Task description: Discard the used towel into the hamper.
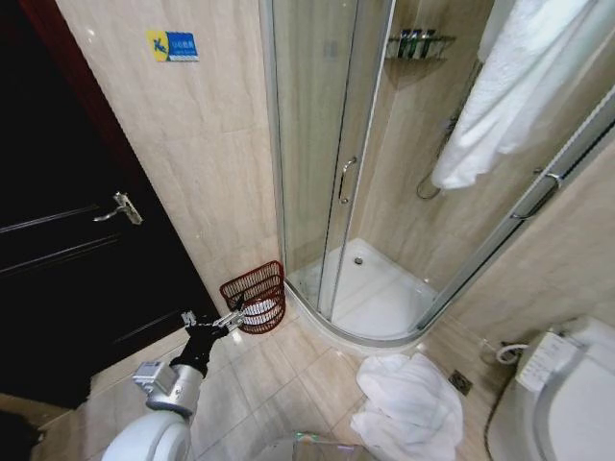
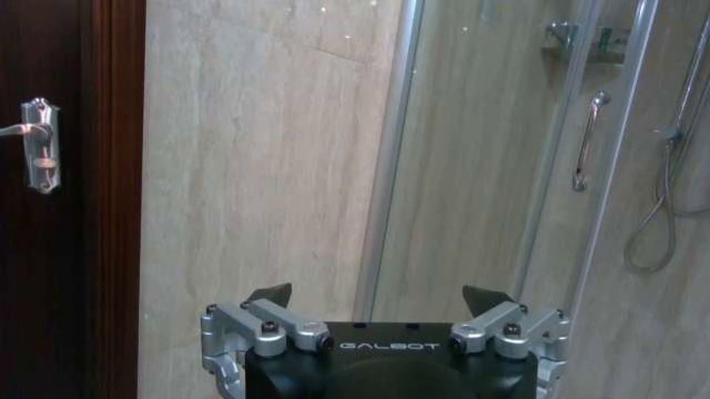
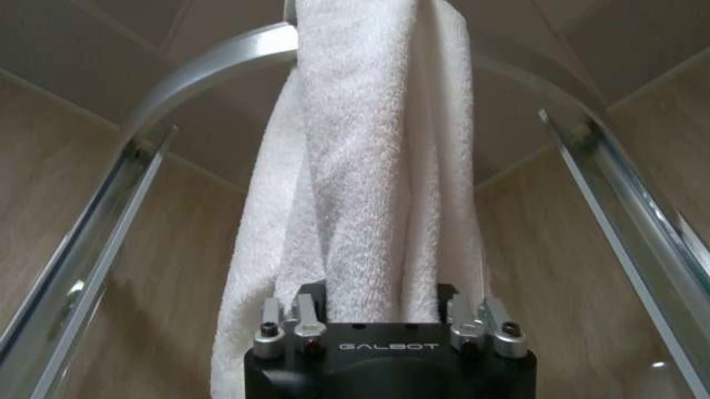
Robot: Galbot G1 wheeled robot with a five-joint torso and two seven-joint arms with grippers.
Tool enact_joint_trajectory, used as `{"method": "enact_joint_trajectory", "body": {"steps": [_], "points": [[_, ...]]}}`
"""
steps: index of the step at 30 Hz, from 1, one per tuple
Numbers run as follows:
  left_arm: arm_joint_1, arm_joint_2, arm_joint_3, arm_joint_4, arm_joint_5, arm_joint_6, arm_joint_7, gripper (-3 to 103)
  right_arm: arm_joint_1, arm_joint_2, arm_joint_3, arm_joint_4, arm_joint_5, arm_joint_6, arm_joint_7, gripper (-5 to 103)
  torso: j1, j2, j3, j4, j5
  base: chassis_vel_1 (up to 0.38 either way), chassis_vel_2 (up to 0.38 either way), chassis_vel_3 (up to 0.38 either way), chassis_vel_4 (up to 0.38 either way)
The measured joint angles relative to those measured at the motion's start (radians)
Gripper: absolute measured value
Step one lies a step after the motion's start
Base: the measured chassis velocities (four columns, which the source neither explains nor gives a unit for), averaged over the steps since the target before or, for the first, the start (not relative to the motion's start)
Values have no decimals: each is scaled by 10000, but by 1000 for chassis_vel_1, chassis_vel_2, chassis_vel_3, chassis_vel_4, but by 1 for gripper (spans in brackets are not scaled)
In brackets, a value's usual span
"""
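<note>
My right gripper [image 3: 383,320] is up high at the shower frame [image 3: 189,75], and its fingers are closing on a hanging white towel [image 3: 372,166]. The cloth rises straight from between the fingers, long axis vertical, and drapes over the curved rail above them. In the head view that same towel [image 1: 514,86] hangs at the upper right over the shower's glass edge.

The hamper [image 1: 258,296] sits on the floor [image 1: 279,384] well below and across from those fingers, against the wall beside the shower door [image 1: 322,144]. This is the relation the move turns on, as I judge it — the towel is high on the right and the hamper low on the left, so the cloth has to come off the rail and travel down and across.

My left gripper [image 1: 213,324] is much nearer the hamper — well above its rim, fingers spread apart and holding nothing. In the left wrist view they [image 2: 383,307] point at the tiled wall [image 2: 255,166] between the dark door [image 2: 50,208] and the shower glass.

A second towel [image 1: 408,408] lies crumpled on the floor tiles by the toilet [image 1: 562,403], apart from both grippers. The room is a tight tiled bathroom with little space to swing.
</note>
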Motion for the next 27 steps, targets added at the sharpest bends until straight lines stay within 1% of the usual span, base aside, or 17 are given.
{"method": "enact_joint_trajectory", "body": {"steps": [2, 3, 4, 5, 6, 8, 11, 12, 14, 15, 17, 19, 22, 23, 26, 27], "points": [[0, 0, 0, 0, 0, 0, 0, 100, 32, -11, -14, 1, 2, 0, -22, 57, 0, 0, 0, 0, 0, 0, 0, 0, 0], [0, 0, 0, 0, 0, 0, 0, 100, 60, -19, -22, 5, 3, 0, -36, 53, 0, 0, 0, 0, -1, 0, 0, 0, 0], [0, 0, 0, 0, 0, 0, 0, 100, 63, -19, -23, 8, 4, 0, -38, 53, 0, 0, 0, 0, -1, 0, 0, 0, 0], [0, 0, 0, 0, 0, 0, 0, 100, 67, -24, -23, 37, 6, 0, -51, 45, 0, 0, 0, 0, 0, 0, 0, 0, 0], [0, 0, 0, 0, 0, 0, 0, 100, 67, -30, -23, 61, 9, 4, -63, 41, 0, 0, 0, 1, 0, 0, 0, 0, 0], [0, 0, 0, 0, 0, 0, 0, 100, 67, -35, -23, 80, 16, 6, -69, 41, 0, 0, 0, 1, 0, 0, 0, 0, 0], [0, 0, 0, 0, 0, 0, 0, 100, 65, -95, -15, 180, 74, 9, -124, 30, 0, 0, 0, 1, 0, 0, 0, 0, 0], [0, 0, 0, 0, 0, 0, 0, 100, 65, -95, -15, 180, 74, 9, -124, 30, 0, 0, 0, 1, 0, 0, 0, 0, 0], [0, 0, 0, 0, 0, 0, 0, 100, 48, -179, 0, 256, 140, 9, -174, 22, 0, 0, 0, 1, 0, 0, 0, 0, 0], [0, 0, 0, 0, 0, 0, 0, 100, 2, -272, 30, 351, 245, 10, -186, 15, 0, 0, -1, 1, 0, 0, 0, 0, 0], [0, 0, 0, 0, 0, 0, 0, 100, -63, -340, 77, 446, 347, 57, -187, 9, 0, 0, 0, 2, -1, 0, 0, 0, 0], [0, 0, 0, 0, 0, 0, 0, 100, -126, -388, 120, 511, 401, 103, -202, 9, 0, 0, -1, 2, -2, 0, 0, 0, 0], [0, 0, 0, 0, 0, 0, 0, 100, -502, -612, 329, 815, 470, 428, -446, 9, 0, 0, -1, 3, -4, 0, 0, 0, 0], [0, 0, 0, 0, 0, 0, 0, 100, -502, -612, 329, 815, 470, 428, -446, 9, 0, 0, -1, 3, -4, 0, 0, 0, 0], [0, 0, 0, 0, 0, 0, 0, 100, -1400, -1083, 973, 1521, 481, 742, -854, 9, 0, 1, -1, 3, -4, 0, 0, 0, 0], [0, 0, 0, 0, 0, 0, 0, 100, -1400, -1083, 973, 1521, 481, 742, -854, 9, 0, 1, -1, 3, -4, 0, 0, 0, 0]]}}
